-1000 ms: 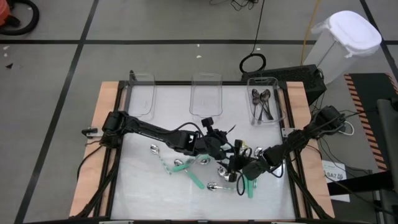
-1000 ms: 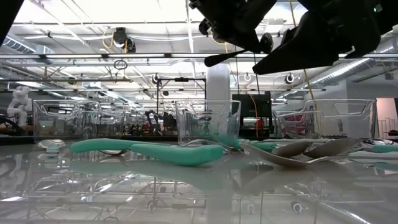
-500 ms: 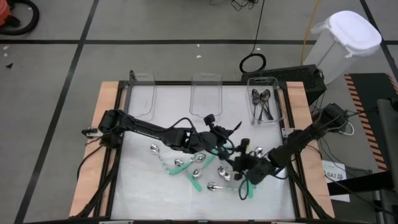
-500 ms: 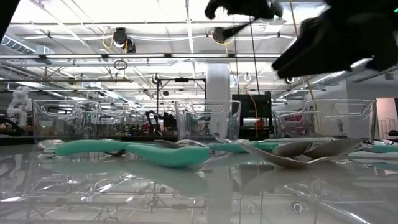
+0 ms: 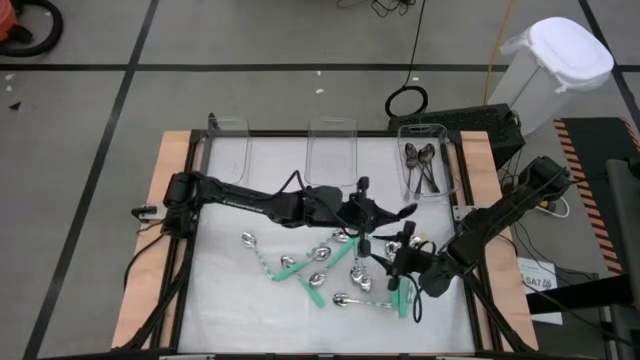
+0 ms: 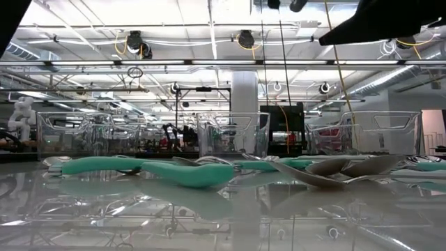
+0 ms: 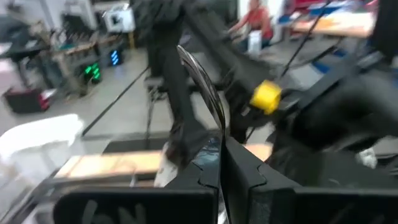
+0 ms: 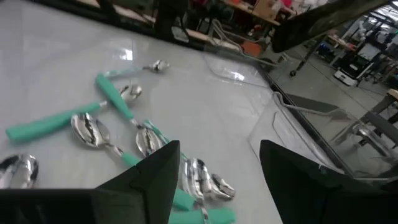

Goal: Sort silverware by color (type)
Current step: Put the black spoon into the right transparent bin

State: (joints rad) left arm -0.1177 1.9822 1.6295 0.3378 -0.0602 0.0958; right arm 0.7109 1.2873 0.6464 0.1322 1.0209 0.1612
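From above, the left gripper [image 5: 385,215] hangs over the table's middle, pinched shut on a dark spoon [image 5: 400,212]; the right gripper [image 5: 392,268] gapes empty above scattered teal-handled spoons [image 5: 300,280]; left wrist view shows the spoon [image 7: 205,87] clamped between closed fingers; right wrist view shows wide-apart fingers [image 8: 149,171] over spoons [image 8: 93,130].

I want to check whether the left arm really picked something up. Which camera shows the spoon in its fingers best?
The left wrist view: the dark spoon stands clamped between the left gripper's shut fingers. The high view shows only a thin dark sliver there. The low and right wrist views show no clear sign of it.
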